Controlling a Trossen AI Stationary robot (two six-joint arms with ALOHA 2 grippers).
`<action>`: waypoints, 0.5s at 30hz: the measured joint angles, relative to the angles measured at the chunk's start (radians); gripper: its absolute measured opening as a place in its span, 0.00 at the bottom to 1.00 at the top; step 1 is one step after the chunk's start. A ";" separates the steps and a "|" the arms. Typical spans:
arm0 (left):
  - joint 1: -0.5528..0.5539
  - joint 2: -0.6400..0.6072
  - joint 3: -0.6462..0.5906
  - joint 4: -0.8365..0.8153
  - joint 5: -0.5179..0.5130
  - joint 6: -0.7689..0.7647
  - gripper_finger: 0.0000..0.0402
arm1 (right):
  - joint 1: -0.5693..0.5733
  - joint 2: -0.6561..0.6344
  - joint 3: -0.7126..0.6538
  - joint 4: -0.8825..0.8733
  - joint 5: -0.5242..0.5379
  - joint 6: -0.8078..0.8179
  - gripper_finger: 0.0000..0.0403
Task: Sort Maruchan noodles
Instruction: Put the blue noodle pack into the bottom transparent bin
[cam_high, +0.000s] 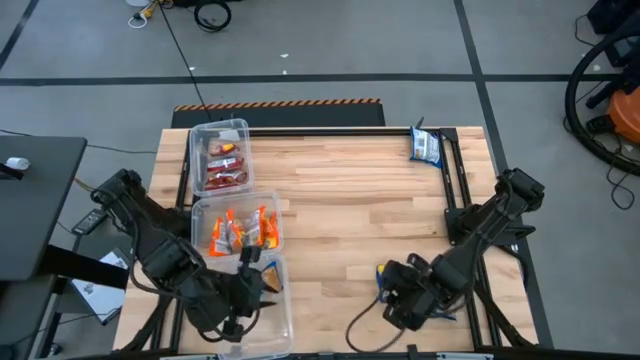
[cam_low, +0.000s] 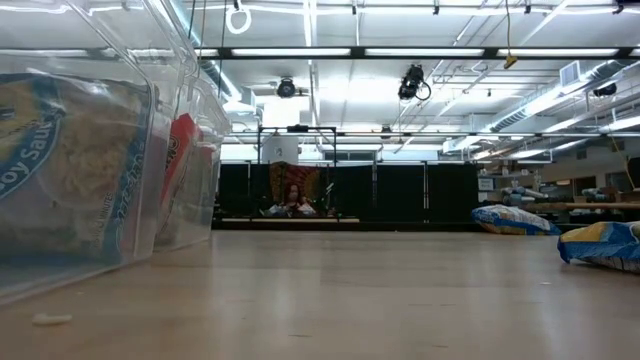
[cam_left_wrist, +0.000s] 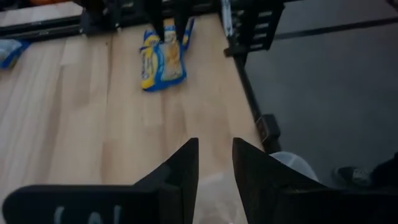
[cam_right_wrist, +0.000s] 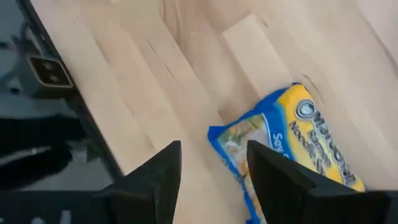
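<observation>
Three clear bins stand in a row at the table's left. The far bin (cam_high: 220, 155) holds red packets, the middle one (cam_high: 238, 228) orange packets, and the near one (cam_high: 268, 300) a blue-and-yellow packet (cam_low: 60, 170). My left gripper (cam_high: 250, 272) hovers open above the near bin with nothing between its fingers (cam_left_wrist: 214, 152). A blue-and-yellow noodle packet (cam_right_wrist: 292, 146) lies flat on the table near the front right. My right gripper (cam_right_wrist: 211, 158) stands open well above it, pointing down. Another blue packet (cam_high: 425, 147) lies at the far right corner.
Bare wood (cam_high: 350, 200) stretches between the bins and the right arm. Black frame rails (cam_high: 455, 170) run along the table's right and far edges. The low view shows the bin walls (cam_low: 150, 150) at left and both loose packets (cam_low: 600, 245) at right.
</observation>
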 joint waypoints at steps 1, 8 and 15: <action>-0.001 0.000 0.000 0.010 -0.004 0.002 0.26 | -0.011 0.000 -0.024 0.026 -0.015 -0.037 0.47; 0.015 0.000 0.000 0.014 -0.074 0.001 0.26 | -0.066 0.000 -0.172 0.221 -0.069 -0.557 0.55; 0.024 0.000 -0.001 0.014 -0.111 0.002 0.26 | -0.115 0.000 -0.342 0.298 -0.112 -0.828 0.52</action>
